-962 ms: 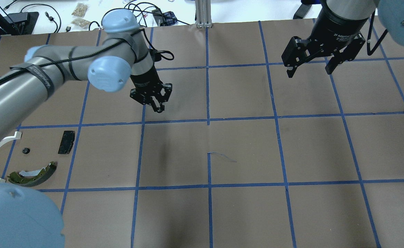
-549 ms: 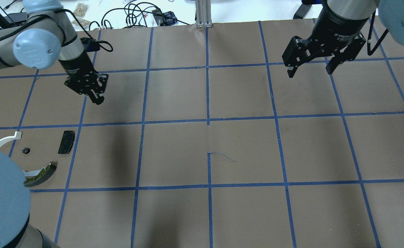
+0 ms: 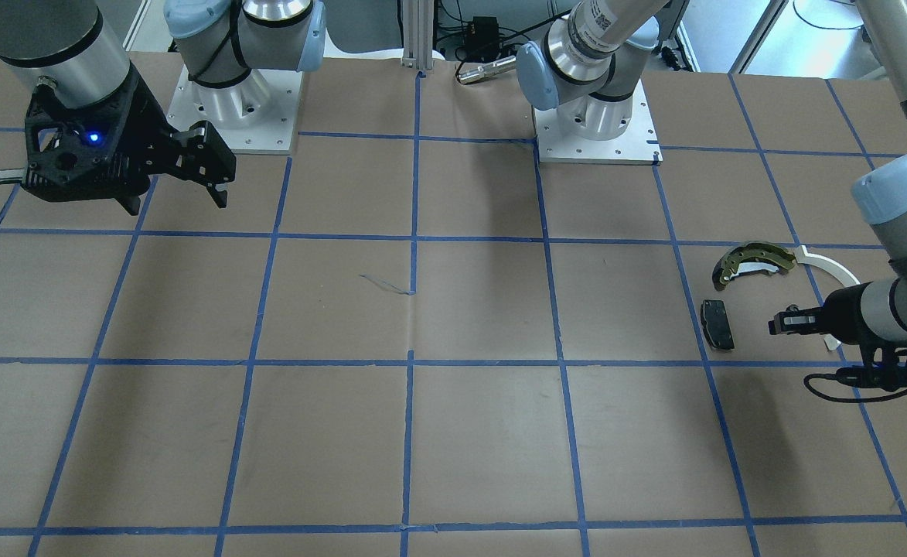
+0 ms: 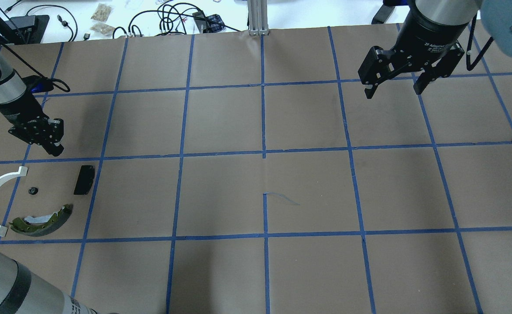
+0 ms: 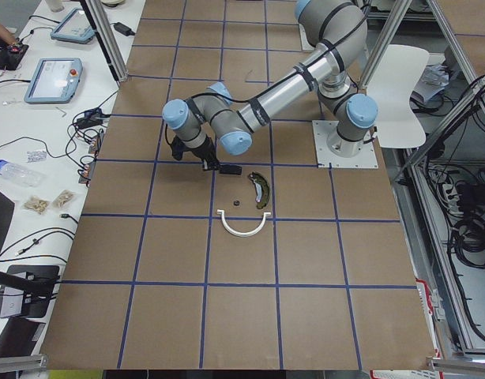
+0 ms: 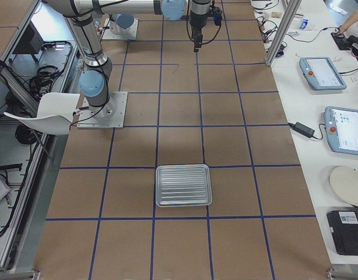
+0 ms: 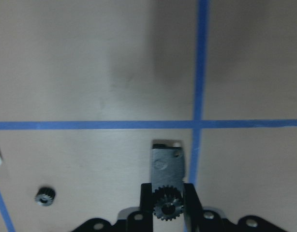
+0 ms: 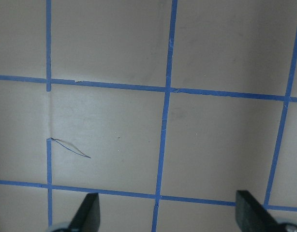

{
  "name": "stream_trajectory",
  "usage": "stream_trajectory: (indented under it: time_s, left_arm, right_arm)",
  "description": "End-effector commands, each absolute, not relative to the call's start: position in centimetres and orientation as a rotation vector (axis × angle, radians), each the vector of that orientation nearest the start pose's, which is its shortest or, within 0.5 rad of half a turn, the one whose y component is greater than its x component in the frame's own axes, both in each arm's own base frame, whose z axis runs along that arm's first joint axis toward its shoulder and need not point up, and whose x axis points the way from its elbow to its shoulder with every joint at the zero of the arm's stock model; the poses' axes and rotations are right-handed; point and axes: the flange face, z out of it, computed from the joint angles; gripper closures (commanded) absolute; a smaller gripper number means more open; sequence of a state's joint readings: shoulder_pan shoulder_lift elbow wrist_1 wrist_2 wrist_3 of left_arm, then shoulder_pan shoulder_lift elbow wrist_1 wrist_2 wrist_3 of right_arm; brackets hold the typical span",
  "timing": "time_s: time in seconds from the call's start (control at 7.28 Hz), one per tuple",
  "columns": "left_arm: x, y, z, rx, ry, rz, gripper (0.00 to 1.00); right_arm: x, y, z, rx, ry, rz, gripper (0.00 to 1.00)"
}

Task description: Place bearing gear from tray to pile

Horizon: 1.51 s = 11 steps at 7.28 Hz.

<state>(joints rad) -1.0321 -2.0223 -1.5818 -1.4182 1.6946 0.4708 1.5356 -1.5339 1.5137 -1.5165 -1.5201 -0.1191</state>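
While poised over the brown paper (image 4: 221, 192) at the far edge of the pile (image 4: 42, 220), clamps the bearing gear (image 7: 168, 209) in the left gripper (image 4: 56, 150), fingers (image 7: 189, 200) shut against its teeth from both sides. Seen from the left wrist: held right at the fingertips, teeth showing all round, bore facing the camera. Just past it, the black brake pad (image 7: 167, 164), lying flat on the paper close to a blue tape line (image 7: 200, 72). Off to one side, resting on the paper apart from the pad, a second small toothed gear (image 7: 43, 195). Beside those, an olive-edged brake shoe (image 3: 755, 259) and a thin white half-ring strip (image 4: 0, 179), all loose and near one another.

Well apart from all that, toward the table's other end, the tray (image 6: 183, 185): silver floor in full sight from the right-end camera, only its own ridges showing. Over the far squares on the right side, hanging well above the paper with jaws wide apart and gripping nothing, the right gripper (image 4: 393, 89).
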Motion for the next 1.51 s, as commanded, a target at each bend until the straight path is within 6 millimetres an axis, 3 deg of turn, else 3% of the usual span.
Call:
stream_trajectory:
  time_s: [0.0,0.41,0.69,1.37]
  left_arm:
    - [24.0,-54.4,21.2,-0.138,3.118,0.562,1.0]
    - [24.0,-52.5,18.6,-0.091,3.125,0.536,1.0]
    - [26.1,-51.7,18.3,-0.113,3.13,0.526,1.0]
    - [26.7,-51.9,17.7,-0.099,3.094,0.563,1.0]
  right_arm:
    - [12.0,-50.9,49.3,-0.123,3.094,0.04,0.0]
    - [12.0,-50.8,49.2,-0.136,3.093,0.049,0.0]
    - [11.9,-50.9,49.4,-0.13,3.092,0.037,0.0]
    - [11.9,-51.0,49.7,-0.142,3.096,0.021,0.0]
